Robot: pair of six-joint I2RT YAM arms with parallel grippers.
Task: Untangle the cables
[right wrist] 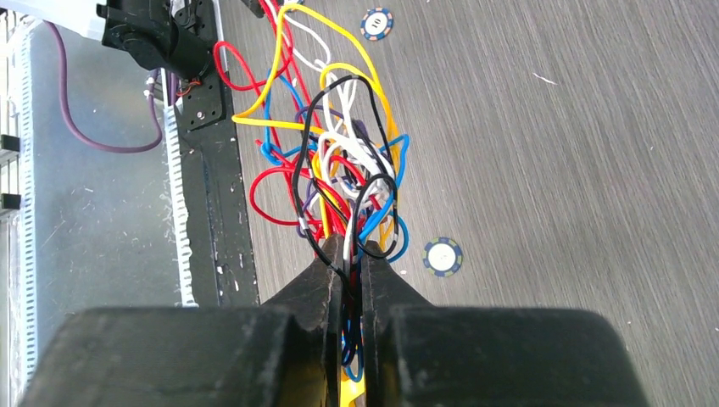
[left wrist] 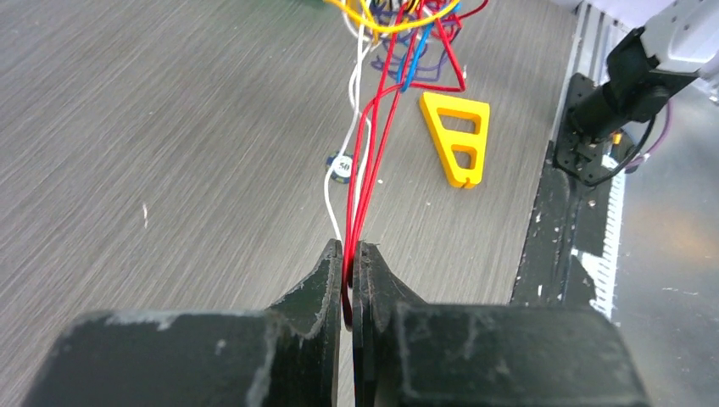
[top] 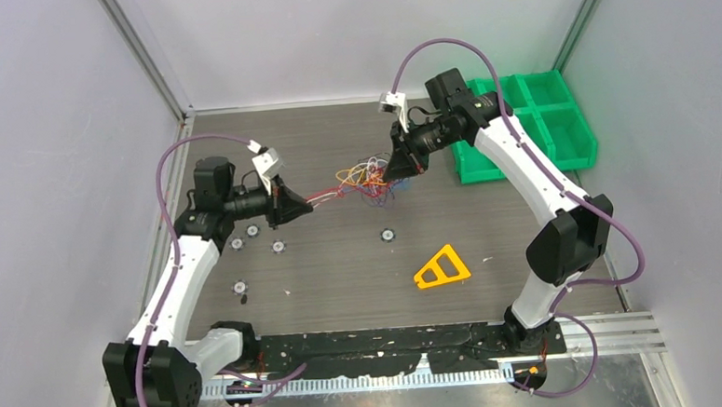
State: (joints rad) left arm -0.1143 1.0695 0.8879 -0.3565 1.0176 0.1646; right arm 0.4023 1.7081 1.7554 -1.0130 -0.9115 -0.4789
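The cables (top: 367,177) form a tangle of red, blue, yellow, white and black wires held above the table's middle, between both arms. My left gripper (top: 309,204) is shut on red cable strands (left wrist: 373,161) that stretch taut from its tips up to the bundle; a white wire (left wrist: 353,119) runs beside them. My right gripper (top: 400,172) is shut on the other side of the bundle (right wrist: 343,170), with black, white, blue and red wires pinched between its fingers (right wrist: 349,254).
A yellow triangular piece (top: 441,268) lies right of the table's middle. Several small round chips (top: 388,234) (top: 277,247) lie scattered on the dark table, most near the left arm. Green bins (top: 530,120) stand at the back right.
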